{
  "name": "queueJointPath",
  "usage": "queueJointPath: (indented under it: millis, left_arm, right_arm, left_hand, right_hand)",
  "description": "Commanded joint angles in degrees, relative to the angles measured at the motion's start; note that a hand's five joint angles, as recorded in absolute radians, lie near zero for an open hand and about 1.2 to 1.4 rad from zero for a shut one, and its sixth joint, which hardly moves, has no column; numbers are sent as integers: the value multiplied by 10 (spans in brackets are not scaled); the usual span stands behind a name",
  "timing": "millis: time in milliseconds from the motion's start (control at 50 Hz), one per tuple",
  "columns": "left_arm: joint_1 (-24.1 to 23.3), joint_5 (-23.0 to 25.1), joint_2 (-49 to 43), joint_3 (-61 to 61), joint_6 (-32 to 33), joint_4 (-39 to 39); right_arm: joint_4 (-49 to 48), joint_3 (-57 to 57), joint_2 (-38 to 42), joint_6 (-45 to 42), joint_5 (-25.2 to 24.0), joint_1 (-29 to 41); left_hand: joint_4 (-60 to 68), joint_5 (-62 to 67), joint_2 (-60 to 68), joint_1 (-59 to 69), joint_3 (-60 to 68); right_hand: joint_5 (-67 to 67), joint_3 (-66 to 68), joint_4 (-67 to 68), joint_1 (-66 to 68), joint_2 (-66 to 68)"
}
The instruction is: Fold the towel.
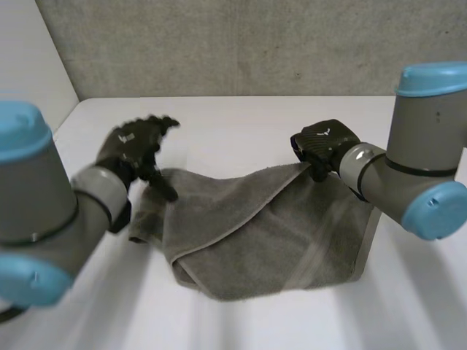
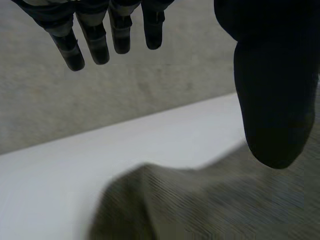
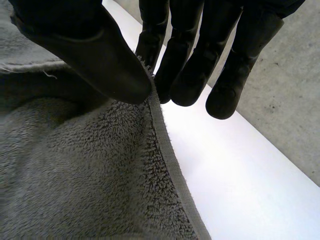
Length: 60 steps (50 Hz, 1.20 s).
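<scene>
Right hand [image 3: 90,55] pinching towel [image 3: 75,175] edge, left hand [image 2: 272,90] spread open — over the opposite end

Nothing legible is showing anywhere; a small pale mark is sitting on the back of the right hand [image 1: 325,142], right of centre, unreadable; a blurred one is showing on the left hand [image 1: 131,149], upper left.

White table [image 1: 241,124]; grey concrete wall [image 1: 241,44] behind.

light: bright, diffuse | table [image 1: 241,124]: near-white glow | towel [image 1: 270,226]: dark shade in folds
</scene>
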Motion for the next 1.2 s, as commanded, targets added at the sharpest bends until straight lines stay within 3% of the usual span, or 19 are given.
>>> queueJointPath:
  millis: [20,80,160,380,420,460,480,520,620,680,720,840,900,1020,1060,1200]
  left_arm:
    - [-51,-38,1,-55,-1,6]
    - [-89,-80,-26,-63,1,7]
    - [-103,-94,-61,-61,2,10]
    - [-98,-111,-169,-14,35,29]
    - [-95,-121,-176,-3,48,39]
    - [-77,-141,-177,18,62,78]
    - [-77,-141,-177,18,62,78]
    - [-60,-141,-173,42,74,132]
    - [-48,-135,-173,99,108,180]
    - [-43,-103,-188,200,146,203]
    - [-38,-67,-209,309,167,209]
    - [-24,-80,-206,513,168,222]
    - [-17,-89,-199,533,163,232]
    - [-9,-95,-173,496,148,242]
    - [-5,-95,-167,461,145,239]
    - [33,-67,-142,217,148,236]
  right_arm:
    - [-31,71,-45,-4,-2,0]
    - [-52,111,-66,-6,-5,-10]
    - [-60,140,-77,-7,-6,-16]
    - [-73,164,-81,-20,-9,-34]
    - [-73,159,-79,-21,-8,-34]
    - [-74,155,-77,-23,-8,-37]
    - [-79,146,-74,-27,-8,-39]
    - [-83,136,-72,-34,-7,-39]
    - [-108,70,-52,-56,-5,-33]
    - [-143,8,-33,-64,-1,-31]
    - [-233,-73,-20,-69,2,-31]
    - [-447,-177,-56,-60,9,-32]
    - [-481,-185,-79,-50,27,-31]
    - [-406,-178,-85,-36,31,-33]
    - [-313,-160,-81,-41,17,-32]
    - [-154,-79,-64,-49,-15,-32]
  left_hand:
    - [33,30,32,32,32]
    - [36,34,35,36,35]
    - [68,65,67,68,67]
    - [112,109,111,111,111]
    - [172,170,171,172,172]
    - [388,386,387,388,387]
    - [389,387,388,389,389]
    - [547,544,546,546,546]
    - [680,678,679,680,679]
    - [680,678,679,680,679]
    - [680,678,679,680,679]
    - [680,678,679,680,679]
    - [680,678,679,680,679]
    - [680,678,679,680,679]
    - [680,678,679,680,679]
    - [680,678,679,680,679]
  right_hand:
    - [34,35,33,36,39]
    - [34,35,33,36,39]
    - [34,35,33,36,39]
    - [34,35,33,36,39]
    - [34,35,33,36,39]
    - [34,35,33,36,39]
    - [34,35,33,36,39]
    - [34,35,33,36,39]
    - [34,35,33,36,39]
    - [34,35,33,36,39]
    - [34,35,33,36,39]
    - [34,35,33,36,39]
    - [34,35,33,36,39]
    - [34,35,33,36,39]
    - [34,35,33,36,39]
    - [34,35,33,36,39]
